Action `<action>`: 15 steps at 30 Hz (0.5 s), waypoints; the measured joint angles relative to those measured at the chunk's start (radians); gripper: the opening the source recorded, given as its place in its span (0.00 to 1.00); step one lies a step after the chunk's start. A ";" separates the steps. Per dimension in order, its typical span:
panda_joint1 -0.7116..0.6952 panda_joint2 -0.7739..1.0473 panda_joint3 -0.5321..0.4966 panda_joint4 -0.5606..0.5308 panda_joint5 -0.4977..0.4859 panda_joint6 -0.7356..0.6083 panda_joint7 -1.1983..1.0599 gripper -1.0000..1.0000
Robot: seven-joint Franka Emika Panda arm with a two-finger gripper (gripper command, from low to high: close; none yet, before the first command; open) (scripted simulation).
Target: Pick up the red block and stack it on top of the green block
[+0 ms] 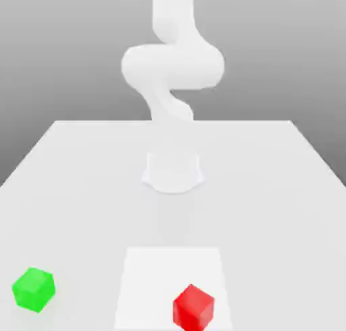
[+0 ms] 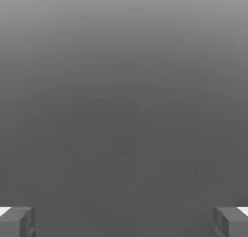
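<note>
Two cubes rest well apart: red block [image 1: 193, 307], green block [image 1: 34, 289]. The gripper [image 2: 124, 221], fingers spread wide and empty, should descend centred over the red block, straddling opposite flat faces.

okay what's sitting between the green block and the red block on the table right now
Nothing stands between them. In the exterior view the green block and the red block lie apart, with bare white table between, part of it a lighter square patch.

We see a broad white table [image 1: 61, 188] whose far edge meets a plain grey backdrop [image 1: 61, 53] that shades from lighter above to darker below. Near the table's front edge lies a brighter white square patch [image 1: 152, 282], under soft, even light.
</note>
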 joint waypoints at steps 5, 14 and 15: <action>0.088 0.188 -0.071 -0.027 0.050 0.065 -0.184 0.50; 0.188 0.517 -0.139 -0.073 0.140 0.176 -0.507 0.50; 0.193 0.554 -0.140 -0.079 0.148 0.189 -0.541 0.50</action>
